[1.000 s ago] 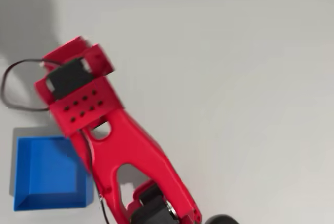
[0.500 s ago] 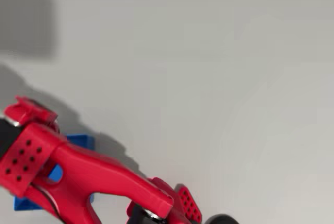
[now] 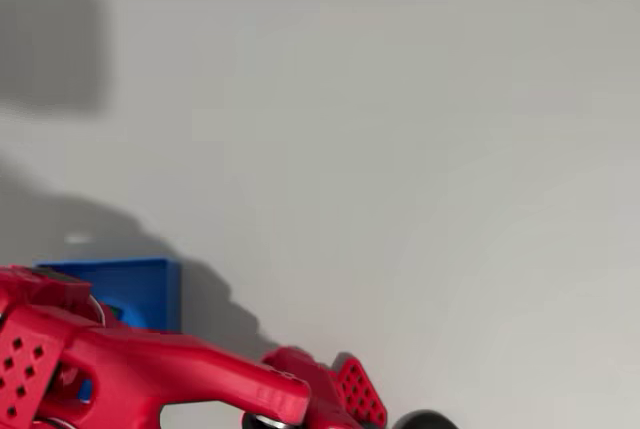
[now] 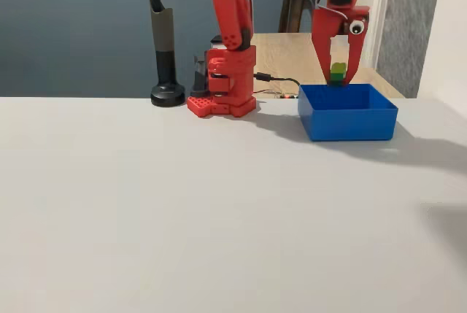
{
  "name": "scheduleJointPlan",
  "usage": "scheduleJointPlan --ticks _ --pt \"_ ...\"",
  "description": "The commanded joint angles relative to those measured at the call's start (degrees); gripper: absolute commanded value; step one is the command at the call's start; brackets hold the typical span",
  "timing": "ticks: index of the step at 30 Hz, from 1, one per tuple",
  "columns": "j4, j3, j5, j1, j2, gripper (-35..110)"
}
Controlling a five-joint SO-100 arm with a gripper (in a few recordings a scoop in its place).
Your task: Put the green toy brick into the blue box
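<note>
In the fixed view the red arm (image 4: 232,6) stands at the upper middle of the frame, with its base (image 4: 222,83) on the white tabletop (image 4: 182,211). The pincer (image 4: 338,74) hangs down at the upper right, pointing straight at the box (image 4: 347,117) below it. Between its two fingers sits the brick (image 4: 338,73), green and very small, held just above the rim of the box. The fingers are closed around the brick, narrow at the tips and wider higher up. The brick looks to be over the back part of the box, but from this low angle I cannot say exactly how far inside it is.

The box rests on the tabletop at the right of the frame, a little right of the arm's base. A black stand (image 4: 165,50) is at the left of the base, close to it.

In the overhead view the arm (image 3: 180,374) lies across the lower left corner and covers most of the box (image 3: 140,284), of which one blue corner shows above the arm. The rest of the tabletop (image 3: 400,169) is plain white.
</note>
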Motion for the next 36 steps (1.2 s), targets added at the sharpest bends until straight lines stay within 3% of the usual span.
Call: scheduleJointPlan --ticks 1,14,24,36 --pt "-0.88 0.88 0.18 -1.93 4.22 0" --pt "-3.16 2.02 -3.16 -2.20 4.04 20" --pt "-3.08 -1.93 -1.14 0.00 4.04 0" --pt "-2.72 -12.22 -2.64 17.67 4.92 0"
